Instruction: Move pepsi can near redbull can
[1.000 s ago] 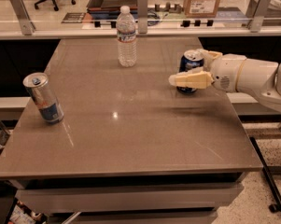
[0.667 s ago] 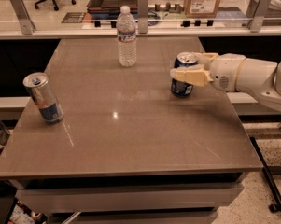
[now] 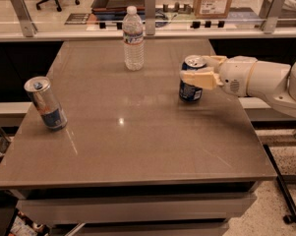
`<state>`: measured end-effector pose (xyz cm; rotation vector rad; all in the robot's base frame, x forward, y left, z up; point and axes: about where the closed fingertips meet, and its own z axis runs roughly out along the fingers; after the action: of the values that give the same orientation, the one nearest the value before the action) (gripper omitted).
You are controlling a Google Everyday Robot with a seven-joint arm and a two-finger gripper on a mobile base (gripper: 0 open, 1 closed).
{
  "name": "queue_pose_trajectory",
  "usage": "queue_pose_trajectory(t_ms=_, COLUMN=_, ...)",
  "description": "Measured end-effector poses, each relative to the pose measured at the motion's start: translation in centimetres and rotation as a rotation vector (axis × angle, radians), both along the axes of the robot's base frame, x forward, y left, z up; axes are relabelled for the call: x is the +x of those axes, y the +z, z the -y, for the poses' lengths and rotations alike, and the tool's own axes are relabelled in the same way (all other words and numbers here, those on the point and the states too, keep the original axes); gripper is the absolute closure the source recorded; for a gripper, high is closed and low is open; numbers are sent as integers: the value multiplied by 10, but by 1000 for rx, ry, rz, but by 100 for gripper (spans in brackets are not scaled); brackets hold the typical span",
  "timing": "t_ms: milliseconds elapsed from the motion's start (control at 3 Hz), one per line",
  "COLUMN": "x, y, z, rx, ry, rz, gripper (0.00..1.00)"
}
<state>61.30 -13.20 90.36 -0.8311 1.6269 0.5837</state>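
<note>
Pepsi can [image 3: 189,89] clamped inside the hand [image 3: 195,67], over the table [image 3: 137,141]

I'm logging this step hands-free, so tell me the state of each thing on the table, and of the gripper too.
pepsi can: upright, clasped at the right side of the table.
redbull can: standing free near the left edge, untouched, far from the pepsi can.
water bottle: upright, cap on, at the back.
gripper: fingers shut on the pepsi can.
</note>
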Motion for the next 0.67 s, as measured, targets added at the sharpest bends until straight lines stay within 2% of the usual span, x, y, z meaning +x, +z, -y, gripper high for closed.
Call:
queue_pose_trajectory(t_ms=333, x=0, y=0, z=-2, rx=0, ry=4, rz=0, gripper=100)
queue_pose_trajectory(t_ms=667, x=1, y=7, z=-11, rx=5, ry=21, rz=-3, gripper=100)
